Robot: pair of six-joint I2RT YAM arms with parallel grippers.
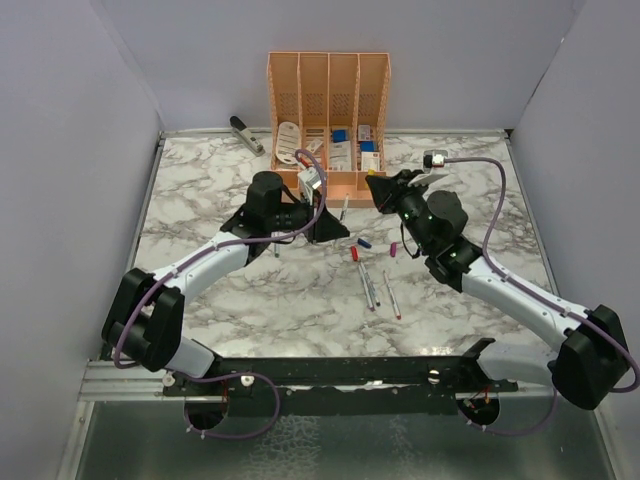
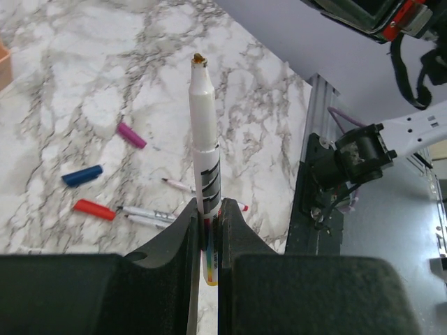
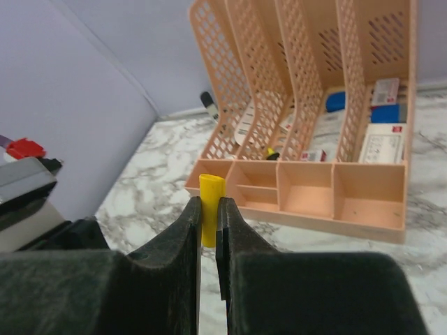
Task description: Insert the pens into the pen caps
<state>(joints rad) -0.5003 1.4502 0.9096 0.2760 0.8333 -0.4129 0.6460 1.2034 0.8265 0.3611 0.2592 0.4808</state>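
Over the middle of the marble desk (image 1: 220,300), two items in hand.

Item one: marker pen (image 2: 202,139), white barrel, uncapped, brownish nib pointing away. The left jaws are clenched on its rear end, and most of the barrel stands free.

Item two: yellow cap (image 3: 210,190). The right jaws are clamped on its lower half, with the upper end poking out clear.

Loose on the desk nearby: purple cap (image 2: 131,135), blue cap (image 2: 82,175), red cap (image 2: 93,209) and several bare pens (image 1: 368,285) (no green cap that I can make out).

Behind: peach-coloured file rack (image 1: 328,75).

Handling, by my reckoning: both pieces are light, rigid, smooth plastic. A pen gripped so far back could swivel when pushed, so a hold nearer mid-barrel would steady it. The cap is small and hollow, best pinched at the closed end with the mouth left free.
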